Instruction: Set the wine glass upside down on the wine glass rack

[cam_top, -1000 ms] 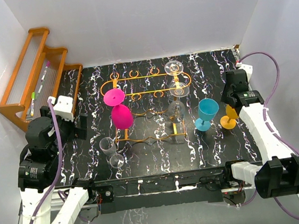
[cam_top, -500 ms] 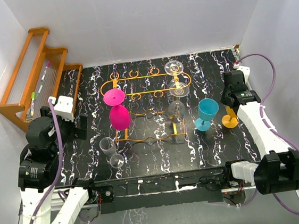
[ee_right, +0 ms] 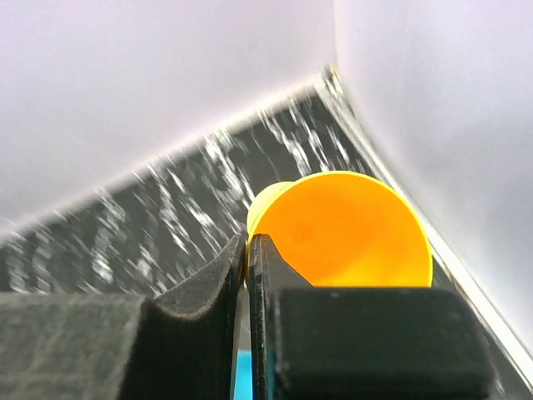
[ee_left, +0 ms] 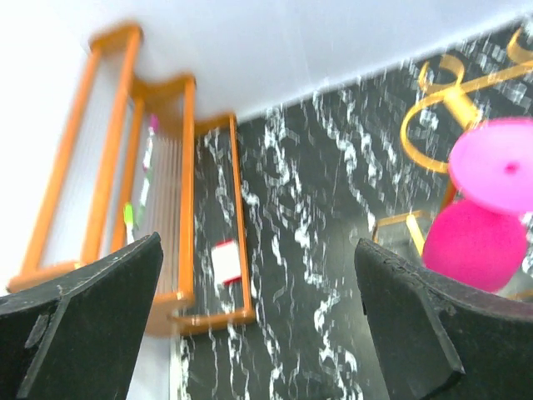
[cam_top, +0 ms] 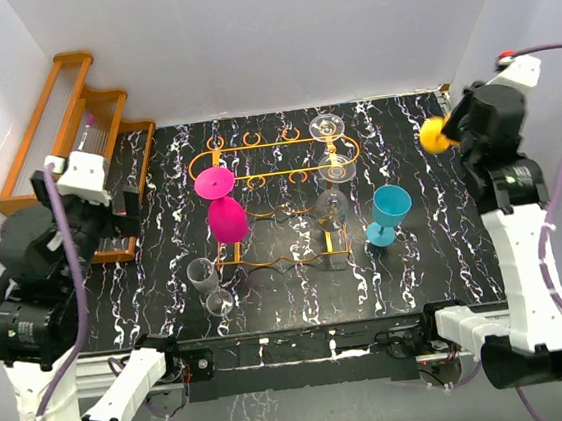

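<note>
My right gripper (cam_top: 451, 130) is shut on the rim of an orange wine glass (cam_top: 434, 135) and holds it in the air over the table's far right corner. In the right wrist view the fingers (ee_right: 248, 246) pinch the rim of the glass's open orange bowl (ee_right: 350, 225). The wine glass rack (cam_top: 273, 151), a thin gold wire stand, is at the middle back. A pink glass (cam_top: 223, 212) and a clear glass (cam_top: 327, 125) hang upside down on it. My left gripper (cam_top: 125, 205) is open and empty at the left; its view shows wide-apart fingers (ee_left: 83, 317).
A blue wine glass (cam_top: 390, 211) stands upright right of the rack. A clear glass (cam_top: 208, 283) stands near the front left. An orange slatted wooden rack (cam_top: 62, 133) leans at the far left wall, also in the left wrist view (ee_left: 183, 200). White walls enclose the table.
My right gripper has lifted the orange glass off the table beside the blue glass, up and toward the far right. My left arm has drawn back to the left.
</note>
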Robot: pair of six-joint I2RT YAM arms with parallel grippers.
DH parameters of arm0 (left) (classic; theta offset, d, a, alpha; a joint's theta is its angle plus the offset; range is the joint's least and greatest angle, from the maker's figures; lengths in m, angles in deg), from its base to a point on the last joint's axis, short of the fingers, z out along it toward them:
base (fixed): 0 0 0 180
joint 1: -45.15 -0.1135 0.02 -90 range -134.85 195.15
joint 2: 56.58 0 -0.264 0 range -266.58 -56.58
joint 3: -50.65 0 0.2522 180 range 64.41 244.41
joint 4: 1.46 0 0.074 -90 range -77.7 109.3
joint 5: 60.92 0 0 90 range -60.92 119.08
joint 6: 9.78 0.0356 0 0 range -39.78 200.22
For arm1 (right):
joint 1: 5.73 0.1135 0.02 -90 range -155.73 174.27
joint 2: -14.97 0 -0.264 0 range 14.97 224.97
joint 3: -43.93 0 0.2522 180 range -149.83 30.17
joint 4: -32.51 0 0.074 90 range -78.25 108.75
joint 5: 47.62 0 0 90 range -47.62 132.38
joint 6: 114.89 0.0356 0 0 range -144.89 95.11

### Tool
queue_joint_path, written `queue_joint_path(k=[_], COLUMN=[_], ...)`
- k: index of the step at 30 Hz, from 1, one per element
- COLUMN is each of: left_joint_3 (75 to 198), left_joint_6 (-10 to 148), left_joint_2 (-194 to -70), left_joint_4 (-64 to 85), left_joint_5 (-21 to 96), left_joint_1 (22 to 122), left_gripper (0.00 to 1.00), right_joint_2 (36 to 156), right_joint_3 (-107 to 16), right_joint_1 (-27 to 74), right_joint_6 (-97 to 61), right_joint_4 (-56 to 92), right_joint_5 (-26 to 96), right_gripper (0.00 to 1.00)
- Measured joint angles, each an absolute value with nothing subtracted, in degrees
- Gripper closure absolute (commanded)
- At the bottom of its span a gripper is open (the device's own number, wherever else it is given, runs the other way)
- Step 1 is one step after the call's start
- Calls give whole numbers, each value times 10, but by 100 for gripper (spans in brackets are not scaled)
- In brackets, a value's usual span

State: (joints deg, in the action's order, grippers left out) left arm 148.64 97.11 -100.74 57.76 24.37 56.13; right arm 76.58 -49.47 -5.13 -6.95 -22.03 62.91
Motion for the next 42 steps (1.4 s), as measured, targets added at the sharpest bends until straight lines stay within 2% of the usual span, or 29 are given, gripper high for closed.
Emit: queue_joint_path(k=[7, 11, 14, 19, 23, 27, 31, 36, 39, 42], left_joint_3=[1654, 1677, 1677, 1704, 1711, 1653, 1623, 1641, 1647, 1648], left_joint_6=[925, 864, 806, 686, 569, 363, 186, 82, 44, 20], left_joint_2=[-1085, -1133, -1182, -1293, -1355, -1365, -1386, -1435, -1452, -1455], left_joint_4=[567, 555, 543, 512, 451, 251, 76, -21, -55, -72], left_joint_5=[318, 408, 487, 623, 711, 801, 833, 838, 839, 838], left_joint_1=[561, 561, 558, 528, 511, 509, 520, 536, 539, 539], left_gripper=[3, 3, 3, 3, 3, 3, 3, 3, 3, 3], right_joint_2=[710, 779, 821, 807, 804, 779, 773, 792, 816, 850], right_joint_3=[-604, -738, -779, -650, -585, -504, -460, -448, -449, -457], right_joint_1=[-51, -50, -32, -7, 9, 28, 48, 108, 185, 282], right_joint_6=[-66, -60, -59, -91, -120, -190, -263, -383, -498, -681], right_joint_4=[-85, -66, -23, 98, 219, 379, 536, 648, 667, 619], right_joint_5=[571, 512, 460, 321, 261, 217, 206, 162, 151, 166], right_gripper=[92, 92, 92, 92, 92, 92, 92, 92, 92, 92])
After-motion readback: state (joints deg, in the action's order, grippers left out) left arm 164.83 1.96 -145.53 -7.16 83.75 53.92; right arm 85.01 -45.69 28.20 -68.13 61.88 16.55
